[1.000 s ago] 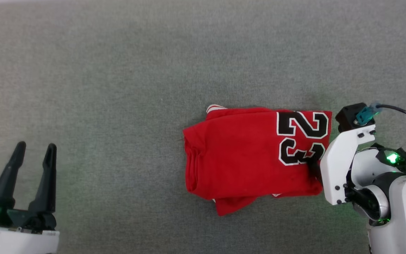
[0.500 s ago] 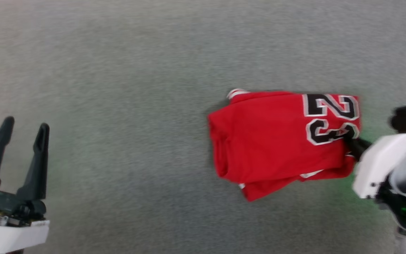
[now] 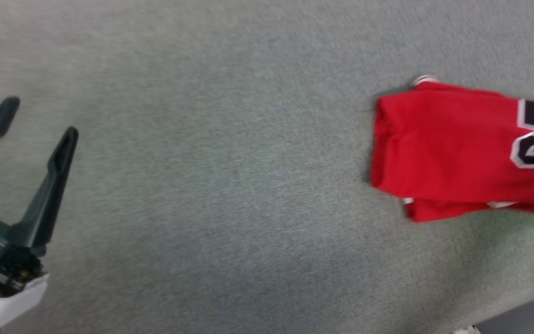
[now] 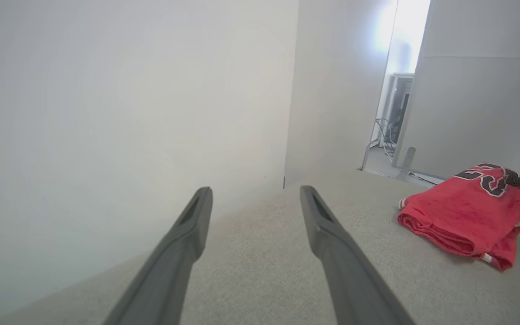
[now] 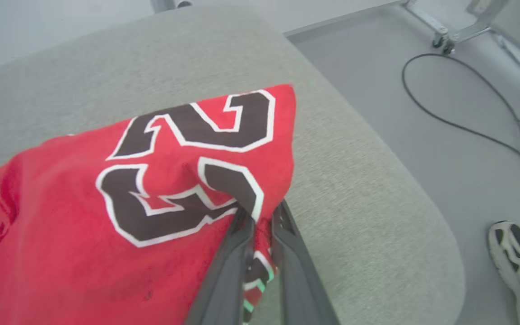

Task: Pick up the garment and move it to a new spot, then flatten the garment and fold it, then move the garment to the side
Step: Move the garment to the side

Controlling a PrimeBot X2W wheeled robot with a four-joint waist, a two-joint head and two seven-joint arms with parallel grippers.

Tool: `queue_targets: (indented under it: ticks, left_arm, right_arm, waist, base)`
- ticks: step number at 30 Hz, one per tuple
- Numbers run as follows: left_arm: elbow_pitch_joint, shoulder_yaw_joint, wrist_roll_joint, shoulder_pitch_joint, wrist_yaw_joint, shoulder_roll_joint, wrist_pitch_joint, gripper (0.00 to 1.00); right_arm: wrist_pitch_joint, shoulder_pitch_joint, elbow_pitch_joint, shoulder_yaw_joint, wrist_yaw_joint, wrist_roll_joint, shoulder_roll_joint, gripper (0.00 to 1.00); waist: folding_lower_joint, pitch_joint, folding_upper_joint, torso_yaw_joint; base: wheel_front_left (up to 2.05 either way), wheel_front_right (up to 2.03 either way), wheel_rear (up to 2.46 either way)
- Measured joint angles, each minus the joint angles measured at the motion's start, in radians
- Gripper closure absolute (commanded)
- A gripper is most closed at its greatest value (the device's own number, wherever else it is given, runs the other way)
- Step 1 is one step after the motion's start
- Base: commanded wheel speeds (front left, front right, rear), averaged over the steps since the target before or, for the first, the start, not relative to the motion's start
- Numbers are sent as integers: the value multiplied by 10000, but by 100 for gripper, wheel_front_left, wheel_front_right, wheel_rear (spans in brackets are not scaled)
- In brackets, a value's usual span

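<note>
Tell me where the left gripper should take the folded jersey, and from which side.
The rounded folded edge of the red jersey, opposite the number end the right gripper pinches. Come from the robot's left, likely low: that edge faces the open left gripper, and its stacked layers give something thick to clamp.

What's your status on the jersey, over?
Left gripper open, empty. Right gripper shut on the folded jersey at its numbered edge; that edge lifted, rest on the table. Table's rounded edge close by; a person's shoe on the floor beyond.
</note>
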Motion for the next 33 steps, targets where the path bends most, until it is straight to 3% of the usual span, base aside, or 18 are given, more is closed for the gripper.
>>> queue_targets:
  ticks: [12, 27, 33]
  left_arm:
    - [-658, 525, -378, -758, 0, 1438, -2, 0]
    - [-1032, 1609, -777, -624, 0, 1981, -2, 0]
    - [-1127, 1946, -815, -428, 0, 2107, -2, 0]
  right_arm:
    - [-1208, -2598, 393, -1202, 0, -1837, 8, 100]
    - [-2734, -4036, 1285, -1948, 0, -4316, -2, 100]
    - [-2951, -4203, 1137, -1743, 0, -5496, 13, 100]
  waist:
    - [0, 1654, 0, -546]
    - [0, 2520, 0, -440]
    - [0, 2704, 0, -366]
  base:
    - [0, 0, 0]
    - [0, 0, 0]
    - [0, 0, 0]
